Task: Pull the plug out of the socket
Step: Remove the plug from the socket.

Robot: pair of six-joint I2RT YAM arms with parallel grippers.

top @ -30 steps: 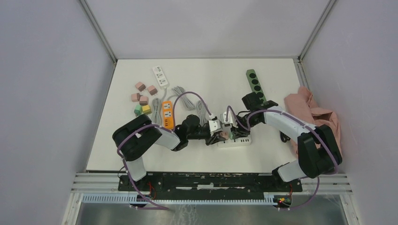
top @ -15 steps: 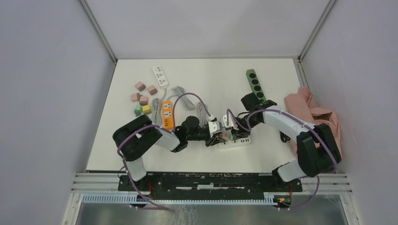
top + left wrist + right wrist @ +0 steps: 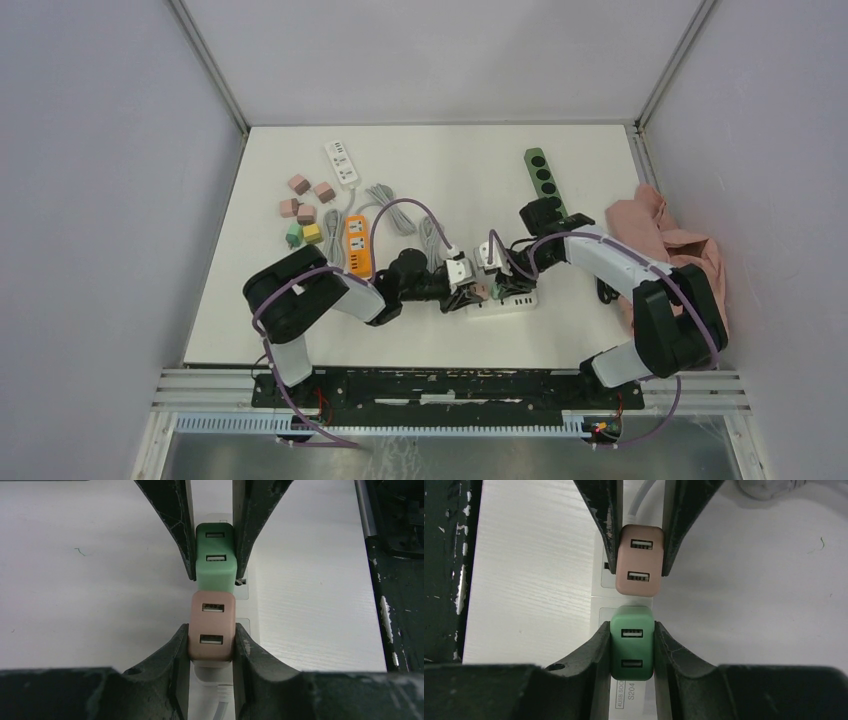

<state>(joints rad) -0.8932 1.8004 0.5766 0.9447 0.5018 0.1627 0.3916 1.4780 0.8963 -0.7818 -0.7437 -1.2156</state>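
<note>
Top external view: The white socket strip (image 3: 512, 301) lies on the table (image 3: 440, 160), toward 6 o'clock of the table's middle. The left gripper (image 3: 468, 291) reaches it from 9 o'clock and the right gripper (image 3: 491, 281) from 3 o'clock, so the two meet tip to tip over the strip. The pink plug (image 3: 480, 291) shows between them. An orange strip (image 3: 357, 245) lies at 10 o'clock of the socket strip, a green strip (image 3: 544, 178) at 1 o'clock and a pink cloth (image 3: 670, 245) at 2 o'clock.

Left wrist view: The left gripper (image 3: 211, 635) is closed on the pink plug (image 3: 211, 622), one finger pressed on each side. The green plug (image 3: 215, 565) touches the pink plug at 12 o'clock and is clamped by the right gripper (image 3: 215, 572). Both plugs stand on the socket strip (image 3: 248, 609).

Right wrist view: The right gripper (image 3: 632, 630) is closed on the green plug (image 3: 632, 642). The pink plug (image 3: 640, 560) sits just beside it at 12 o'clock, clamped by the left gripper (image 3: 639, 570). The socket strip (image 3: 599, 595) runs beneath both plugs, and its cord (image 3: 644, 495) leaves at 12 o'clock.
</note>
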